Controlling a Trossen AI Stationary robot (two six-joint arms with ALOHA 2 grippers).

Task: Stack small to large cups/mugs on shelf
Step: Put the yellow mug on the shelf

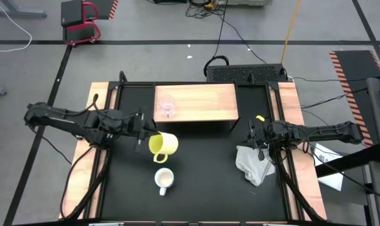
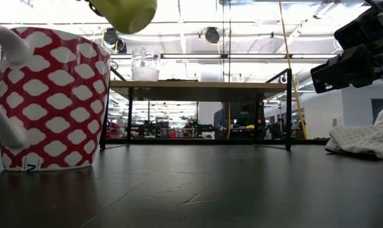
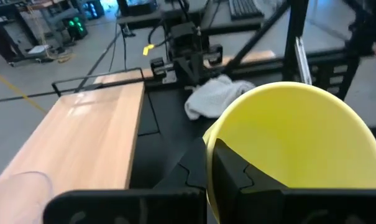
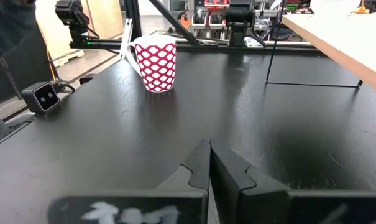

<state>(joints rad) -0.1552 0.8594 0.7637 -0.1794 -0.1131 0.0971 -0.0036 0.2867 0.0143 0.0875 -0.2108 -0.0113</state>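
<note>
A small clear glass cup [image 1: 168, 107] stands on the light wooden shelf [image 1: 205, 103] near its left end; it also shows in the low view [image 2: 145, 65]. My left gripper [image 1: 144, 138] is shut on the yellow mug [image 1: 164, 144], held in the air in front of the shelf. The white mug with a red pattern [image 1: 163, 180] stands upright on the black tabletop, nearer the front; it fills the left of the low view [image 2: 52, 101]. My right gripper [image 1: 255, 139] is shut and empty at the table's right, above a white cloth [image 1: 255, 164]. My left gripper holds the yellow mug at its rim end [image 3: 211, 138], coming level from the table's left. One dark finger [image 3: 228, 168] lies against the yellow surface; the other is in view beside the mug. The mug lies tipped on its side, lifted clear of the table [image 2: 125, 12].
The shelf stands on thin black legs [image 2: 129, 117] at the table's far middle, most of its top bare to the right of the glass. The crumpled cloth lies at the right [image 2: 362, 139]. Wooden side boards [image 1: 83, 169] edge the tabletop. A small camera block [image 4: 45, 94] sits at the front edge.
</note>
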